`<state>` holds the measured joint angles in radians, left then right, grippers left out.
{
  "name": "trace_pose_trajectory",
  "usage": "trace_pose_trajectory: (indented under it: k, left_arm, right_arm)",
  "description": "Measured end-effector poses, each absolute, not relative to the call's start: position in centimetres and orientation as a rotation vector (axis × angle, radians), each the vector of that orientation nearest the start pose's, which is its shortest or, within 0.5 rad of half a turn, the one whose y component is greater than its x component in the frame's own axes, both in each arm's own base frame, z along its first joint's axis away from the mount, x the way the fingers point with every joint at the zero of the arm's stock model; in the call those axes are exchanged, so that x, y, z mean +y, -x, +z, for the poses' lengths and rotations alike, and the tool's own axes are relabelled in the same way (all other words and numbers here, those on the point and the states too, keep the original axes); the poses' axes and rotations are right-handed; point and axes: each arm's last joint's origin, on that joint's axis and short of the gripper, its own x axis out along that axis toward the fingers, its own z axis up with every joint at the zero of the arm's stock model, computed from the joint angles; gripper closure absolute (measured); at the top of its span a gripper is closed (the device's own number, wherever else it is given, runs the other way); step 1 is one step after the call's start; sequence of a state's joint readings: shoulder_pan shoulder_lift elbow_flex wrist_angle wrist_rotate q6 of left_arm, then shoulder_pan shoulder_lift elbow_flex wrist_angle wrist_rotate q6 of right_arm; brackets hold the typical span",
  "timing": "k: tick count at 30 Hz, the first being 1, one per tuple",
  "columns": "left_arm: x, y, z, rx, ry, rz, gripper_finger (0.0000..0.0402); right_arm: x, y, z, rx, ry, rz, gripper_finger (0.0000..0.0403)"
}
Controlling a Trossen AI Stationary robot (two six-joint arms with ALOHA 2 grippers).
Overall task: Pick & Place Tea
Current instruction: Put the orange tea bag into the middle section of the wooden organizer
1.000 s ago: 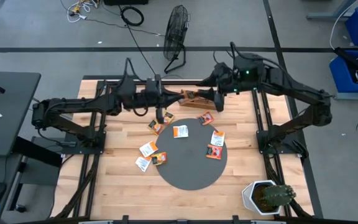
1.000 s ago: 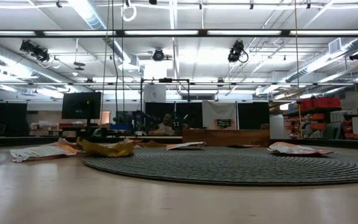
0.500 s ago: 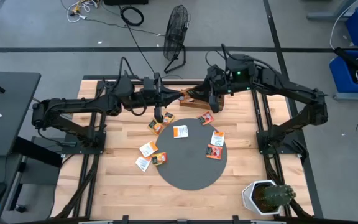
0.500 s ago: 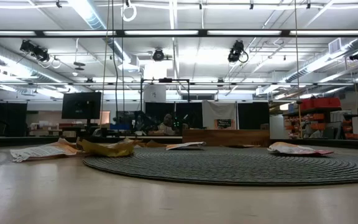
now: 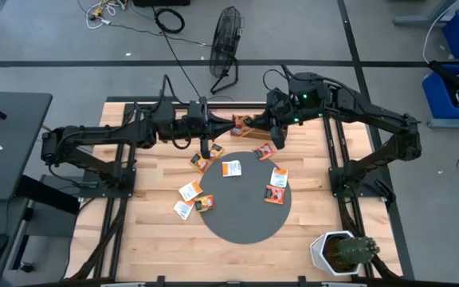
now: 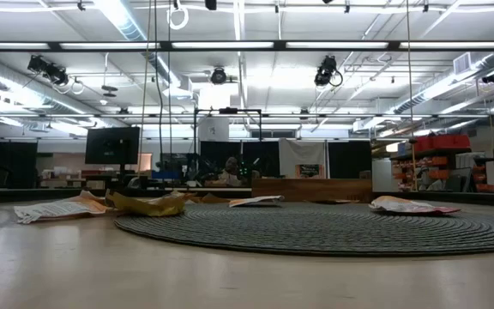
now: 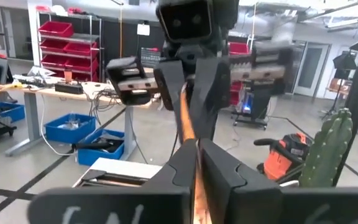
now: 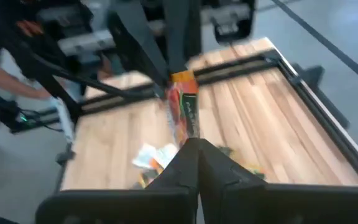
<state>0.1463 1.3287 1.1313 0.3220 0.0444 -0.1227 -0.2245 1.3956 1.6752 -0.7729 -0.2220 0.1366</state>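
I had the right gripper [image 5: 272, 139] pinched shut on an orange-red square tea sachet [image 8: 188, 118], which stood edge-on between its dark fingers. Just below that gripper on the bench lay another orange-red sachet [image 5: 264, 151], at the far rim of the dark round mat [image 5: 245, 217]. The long brown wooden tray [image 5: 248, 126] sat beneath the gripper.

The left gripper [image 5: 205, 148] was closed as well, with a thin orange sachet edge [image 7: 196, 186] showing between its fingertips. It hung over the light wooden bench [image 5: 142, 223]. Right under it was a dark-printed orange sachet [image 5: 202, 162], and a white sachet with orange marks [image 5: 231, 168] lay near it on the mat.

Further toward the near edge from the left gripper, I saw a small cluster of three sachets [image 5: 191, 199] beside the mat. Two more sachets [image 5: 277, 185] rested on the mat, near side of the right gripper.

From bench height the grippers were out of the picture. I could only make out crumpled sachets [image 6: 144, 204] and the tray [image 6: 316, 189] beyond the mat.

A potted green cactus [image 5: 345, 251] stood at the near corner, well apart from both grippers.
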Motion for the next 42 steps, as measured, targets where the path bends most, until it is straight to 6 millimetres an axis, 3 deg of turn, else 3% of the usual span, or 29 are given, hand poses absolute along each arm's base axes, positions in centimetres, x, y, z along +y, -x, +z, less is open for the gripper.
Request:
trace_pose_trajectory:
  k: [10,16,24,30,42]
  left_arm:
    - [4.1,-28.4,38.4,-0.016,0.127,0.101,0.0364]
    - [4.0,-27.7,38.3,0.025,0.155,0.104,0.0367]
    - [3.2,-27.1,38.8,0.024,0.156,0.079,0.0367]
    - [2.3,-26.4,38.6,0.083,0.16,0.053,0.0367]
    - [1.4,-26.3,38.5,0.108,0.159,0.02,0.0367]
  right_arm:
    - [-8.0,-24.6,41.3,0.872,-0.107,-0.259,0.0402]
    - [-11.1,-26.2,38.9,0.989,-0.064,-0.301,0.0402]
    - [-15.6,-29.3,33.6,1.195,-0.021,-0.252,0.0403]
    - [-19.2,-30.2,29.5,1.309,-0.059,-0.222,0.0403]
    - [-22.3,-31.6,24.7,1.386,-0.091,-0.172,0.0403]
